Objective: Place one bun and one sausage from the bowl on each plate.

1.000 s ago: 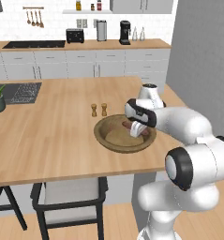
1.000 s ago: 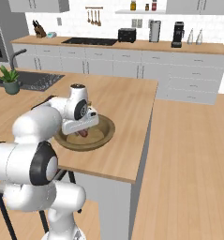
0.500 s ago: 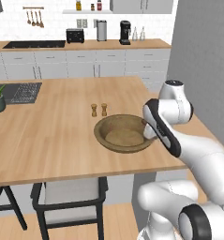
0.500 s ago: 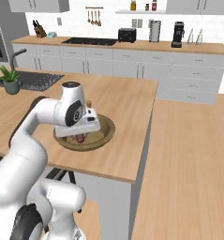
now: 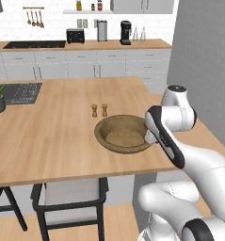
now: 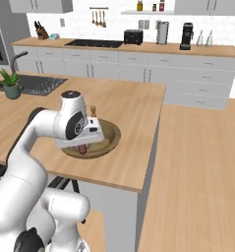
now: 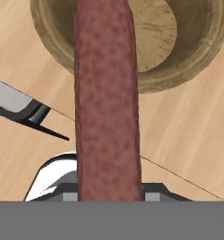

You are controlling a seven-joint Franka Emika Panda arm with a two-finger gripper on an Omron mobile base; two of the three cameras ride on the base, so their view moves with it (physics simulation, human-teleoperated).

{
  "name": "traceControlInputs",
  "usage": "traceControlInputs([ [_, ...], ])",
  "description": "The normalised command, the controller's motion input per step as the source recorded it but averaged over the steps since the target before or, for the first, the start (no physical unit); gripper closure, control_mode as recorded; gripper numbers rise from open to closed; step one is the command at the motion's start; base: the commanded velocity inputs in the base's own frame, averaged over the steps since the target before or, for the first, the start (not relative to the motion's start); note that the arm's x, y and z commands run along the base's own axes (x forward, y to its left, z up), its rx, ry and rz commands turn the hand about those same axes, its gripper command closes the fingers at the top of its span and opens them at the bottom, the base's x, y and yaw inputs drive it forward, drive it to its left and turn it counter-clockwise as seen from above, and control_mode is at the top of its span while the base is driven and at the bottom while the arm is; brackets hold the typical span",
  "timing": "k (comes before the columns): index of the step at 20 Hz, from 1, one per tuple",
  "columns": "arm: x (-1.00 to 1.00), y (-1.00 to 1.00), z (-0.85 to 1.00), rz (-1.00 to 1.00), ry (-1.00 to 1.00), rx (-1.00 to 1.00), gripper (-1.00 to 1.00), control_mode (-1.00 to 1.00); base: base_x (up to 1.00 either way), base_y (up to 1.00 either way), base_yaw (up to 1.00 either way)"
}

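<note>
Bending low from its elbow, the white arm holds the gripper (image 6: 82, 147) at the bowl's (image 5: 124, 134) 3 o'clock rim, closed on a mottled reddish-brown sausage (image 7: 107, 101), a long cylinder. Beyond it, the bowl is round, thick-rimmed grained wood on the pale wooden counter (image 5: 52, 127).

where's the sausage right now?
In the hand view the sausage is clamped in the gripper, held above the near rim of the wooden bowl and the counter edge.
</note>
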Motion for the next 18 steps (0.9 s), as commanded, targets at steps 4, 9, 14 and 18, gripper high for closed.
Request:
traceControlInputs([
  [4, 0.00, 0.00, 0.00, 0.00, 0.00, 0.00, 1.00, 1.00, -0.96, 0.00, 0.00],
  [9, 0.00, 0.00, 0.00, 0.00, 0.00, 0.00, 1.00, 1.00, -1.00, 0.20, 0.11],
  [14, 0.00, 0.00, 0.00, 0.00, 0.00, 0.00, 1.00, 1.00, -0.73, 0.88, 0.15],
  [18, 0.00, 0.00, 0.00, 0.00, 0.00, 0.00, 1.00, 1.00, -0.01, 1.00, -0.34],
])
